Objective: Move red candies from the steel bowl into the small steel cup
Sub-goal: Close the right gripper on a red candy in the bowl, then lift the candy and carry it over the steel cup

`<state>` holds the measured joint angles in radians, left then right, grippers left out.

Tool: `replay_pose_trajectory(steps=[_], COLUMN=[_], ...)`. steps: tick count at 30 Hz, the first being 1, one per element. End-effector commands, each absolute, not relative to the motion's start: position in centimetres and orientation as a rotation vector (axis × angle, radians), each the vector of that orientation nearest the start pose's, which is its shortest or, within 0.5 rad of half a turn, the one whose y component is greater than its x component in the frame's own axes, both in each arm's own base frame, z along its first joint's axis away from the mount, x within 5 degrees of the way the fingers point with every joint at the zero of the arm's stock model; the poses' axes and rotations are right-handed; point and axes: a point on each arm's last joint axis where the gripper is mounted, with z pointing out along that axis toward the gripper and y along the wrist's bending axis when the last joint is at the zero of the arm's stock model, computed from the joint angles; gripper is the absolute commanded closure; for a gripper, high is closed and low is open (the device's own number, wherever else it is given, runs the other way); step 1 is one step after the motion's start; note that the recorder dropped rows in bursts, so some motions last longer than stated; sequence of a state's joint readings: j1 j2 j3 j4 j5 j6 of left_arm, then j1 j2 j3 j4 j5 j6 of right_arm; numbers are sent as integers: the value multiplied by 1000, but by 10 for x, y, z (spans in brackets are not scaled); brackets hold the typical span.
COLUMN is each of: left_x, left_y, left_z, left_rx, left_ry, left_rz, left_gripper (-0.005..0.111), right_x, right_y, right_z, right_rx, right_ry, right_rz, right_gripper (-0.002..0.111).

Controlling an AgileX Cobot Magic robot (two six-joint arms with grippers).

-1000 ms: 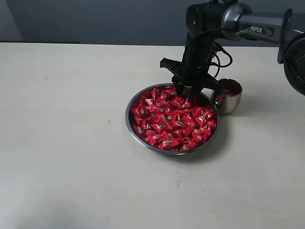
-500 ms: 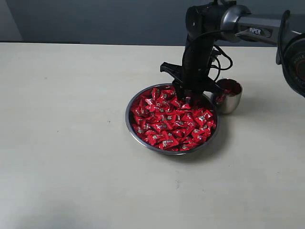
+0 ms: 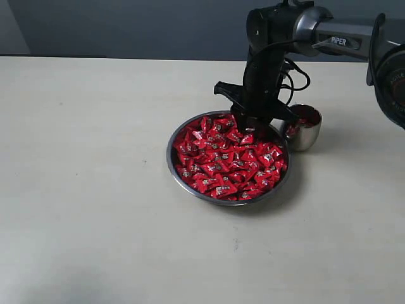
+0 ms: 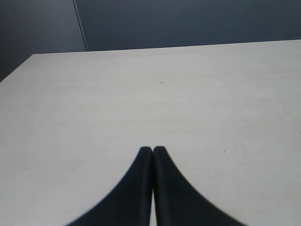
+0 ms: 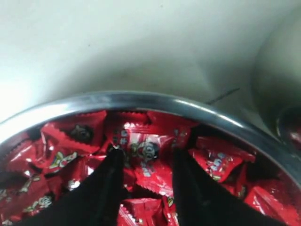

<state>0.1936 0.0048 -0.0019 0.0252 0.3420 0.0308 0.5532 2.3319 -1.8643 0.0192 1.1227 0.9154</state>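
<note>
While your left gripper (image 4: 153, 150) sits pressed together, your right gripper (image 5: 143, 153) straddles one of the red candies (image 3: 221, 161) in the steel bowl (image 3: 171, 155); whether it pinches, you cannot tell. The small steel cup (image 3: 310, 138) stands just beside.

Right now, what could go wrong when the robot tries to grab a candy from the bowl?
The right tool straddles one of the tightly packed red candies, so it might pinch only wrapper and drop it. The small steel cup is narrow, already holds some, and stands close beside the steel bowl, so a candy could miss or the arm could bump it.
</note>
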Motion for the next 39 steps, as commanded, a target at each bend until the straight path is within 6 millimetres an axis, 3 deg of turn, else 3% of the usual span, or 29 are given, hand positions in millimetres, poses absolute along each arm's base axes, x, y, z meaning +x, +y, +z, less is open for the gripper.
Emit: replay_pose_trajectory(steps=[1,5,14,16,20,25,32,39], left_x=[53,53,53,53,53,53,53,53], left_y=[11,11,11,11,11,11,11,11], left_z=[183,183,183,183,183,183,183,183], left_rx=[-126,-126,-126,-126,-126,-126,-126,-126], left_ry=[1817,1817,1817,1817,1817,1817,1817,1817], left_rz=[179,179,179,179,179,179,179,179], left_gripper=[106,106,106,106,106,106,106,106], right_x=[402,399,400,400,400,399,399,394], right_y=[247,251,250,250,250,250,248,245], right_z=[135,119,118,118,118,121,158,193], right_rx=[527,536,527,526,482,449,395,235], right_ry=[3048,3109,3101,3100,3107,3112,3046,3004], right_rz=[88,115,106,104,101,100,153,199], right_gripper=[74,74,74,80,107,108,108,108])
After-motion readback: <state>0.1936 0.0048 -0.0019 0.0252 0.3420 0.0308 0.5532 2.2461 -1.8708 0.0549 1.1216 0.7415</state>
